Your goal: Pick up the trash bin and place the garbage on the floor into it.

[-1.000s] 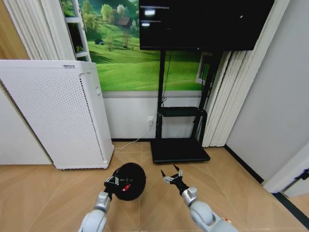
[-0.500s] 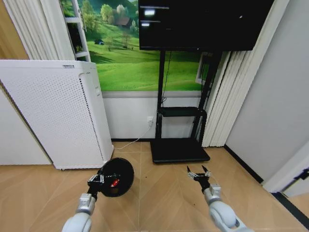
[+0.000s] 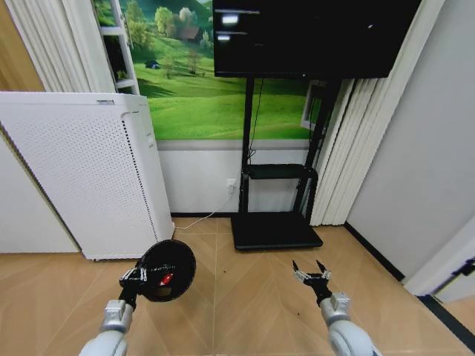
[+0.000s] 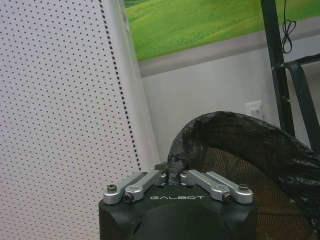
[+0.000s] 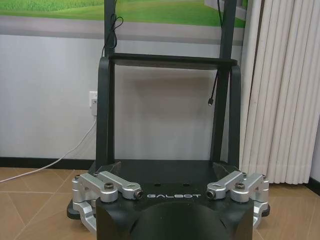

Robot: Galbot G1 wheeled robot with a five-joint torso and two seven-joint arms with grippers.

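The trash bin (image 3: 167, 270) is a small black round bin lined with a black bag, held up off the floor (image 3: 245, 304) with its mouth turned toward me. My left gripper (image 3: 133, 279) is shut on its near rim. In the left wrist view the left gripper (image 4: 172, 176) pinches the bagged rim of the trash bin (image 4: 250, 165). Red-and-white garbage (image 3: 165, 279) lies inside the bin. My right gripper (image 3: 312, 271) hovers open and empty above the parquet at the right, and the right wrist view shows the right gripper (image 5: 167, 172) spread wide, facing the TV stand.
A tall white perforated appliance (image 3: 82, 170) stands at the left against the wall. A black TV stand (image 3: 276, 222) with a flat base sits ahead, a white cable (image 3: 204, 217) trailing to a wall socket. Curtains (image 3: 349, 148) hang at the right.
My left arm has carried the bin to the left and a little higher. My right gripper has swung out to the right and stays open.
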